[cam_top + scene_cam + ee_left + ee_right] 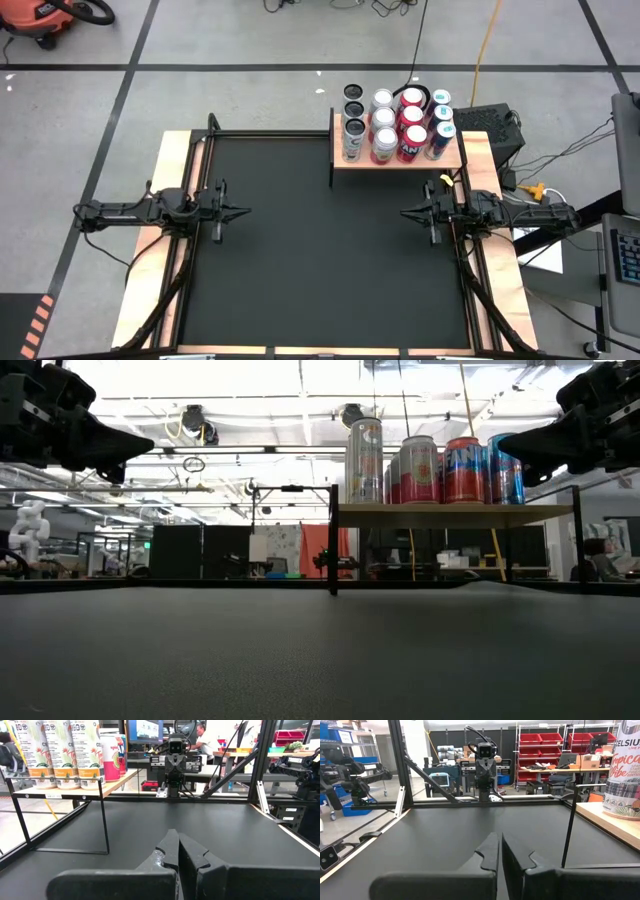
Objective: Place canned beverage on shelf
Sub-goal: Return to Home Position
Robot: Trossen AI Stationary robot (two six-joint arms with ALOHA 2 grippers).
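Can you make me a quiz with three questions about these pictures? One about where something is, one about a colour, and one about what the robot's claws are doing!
1. Where does the shelf with the cans stand?
A) at the edge of the table, on the side of the right gripper
B) in the middle of the table
C) on the floor

2. What colour is the table's top?
A) pink
B) black
C) green

3. How are the left gripper and the right gripper?
A) both wide open
B) each holding a can
C) both shut and empty

Answers:
1 A, the high view shows it at the edge, next to the right gripper.
2 B, the top looks black in every view.
3 C, each wrist view shows its fingers together on nothing.
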